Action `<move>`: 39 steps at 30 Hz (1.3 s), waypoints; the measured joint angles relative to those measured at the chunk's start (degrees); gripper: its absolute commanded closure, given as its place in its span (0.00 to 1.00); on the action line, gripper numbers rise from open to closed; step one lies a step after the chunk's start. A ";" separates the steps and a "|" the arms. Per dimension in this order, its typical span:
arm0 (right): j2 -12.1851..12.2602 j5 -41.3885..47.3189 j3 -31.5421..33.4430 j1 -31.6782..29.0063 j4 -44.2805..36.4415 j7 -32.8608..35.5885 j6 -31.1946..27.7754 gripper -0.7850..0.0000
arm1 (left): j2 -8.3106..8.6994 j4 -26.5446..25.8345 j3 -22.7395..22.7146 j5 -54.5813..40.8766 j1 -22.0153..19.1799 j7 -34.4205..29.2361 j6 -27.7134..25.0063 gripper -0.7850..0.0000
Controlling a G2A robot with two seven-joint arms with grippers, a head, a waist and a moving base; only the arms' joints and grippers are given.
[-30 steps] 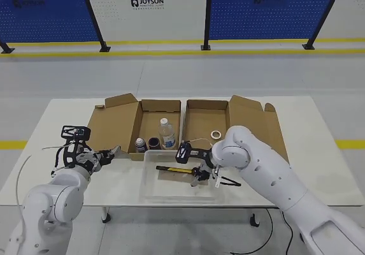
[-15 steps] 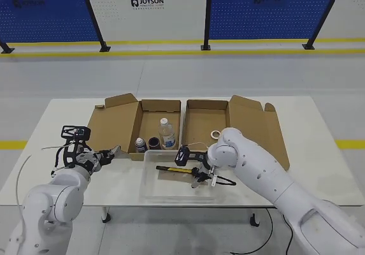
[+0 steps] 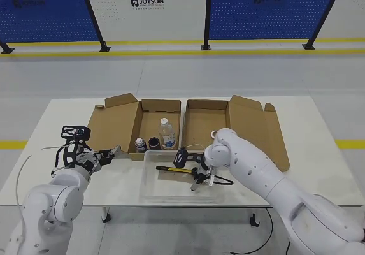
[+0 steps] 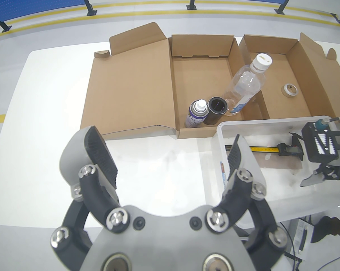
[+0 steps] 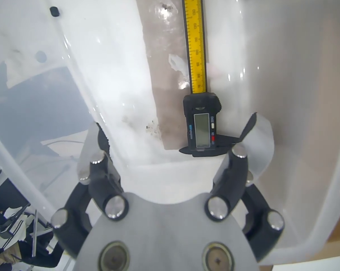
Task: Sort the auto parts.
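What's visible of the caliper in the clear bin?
The digital caliper has a yellow graduated beam and a black, plastic-looking slider with a blank grey display. It lies flat, display up, on the floor of the clear bin, along a brownish patch. The right pincer is open with the slider end between its fingers; whether they touch it is unclear.

My head camera looks steeply down from above my arms, taking in the whole white table [image 3: 55, 127]. My left wrist camera sits behind my left gripper [image 4: 164, 139], facing across the table from farther back toward the cardboard boxes [image 4: 203, 69] and the clear bin [image 4: 219, 148]. My right wrist camera hangs close inside that bin, over the digital caliper [image 5: 201, 125], which all three views share.
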 measured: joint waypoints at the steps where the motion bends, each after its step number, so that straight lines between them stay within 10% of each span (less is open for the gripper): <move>1: -0.25 0.17 -0.16 0.20 0.52 -0.17 -0.28 0.21 | 0.00 0.00 0.00 0.00 0.00 0.00 0.00 0.00; 8: -1.49 1.25 -0.80 1.04 3.17 -1.03 -1.81 0.42 | 0.00 0.00 0.00 0.00 0.00 0.00 0.00 0.00; 29: -2.60 5.69 -2.25 2.56 4.76 -2.30 -4.81 0.36 | 0.00 0.00 0.00 0.00 0.00 0.00 0.00 0.00; 39: -2.78 1.91 -3.01 2.82 3.89 -1.02 -0.74 0.51 | 0.00 0.00 0.00 0.00 0.00 0.00 0.00 0.00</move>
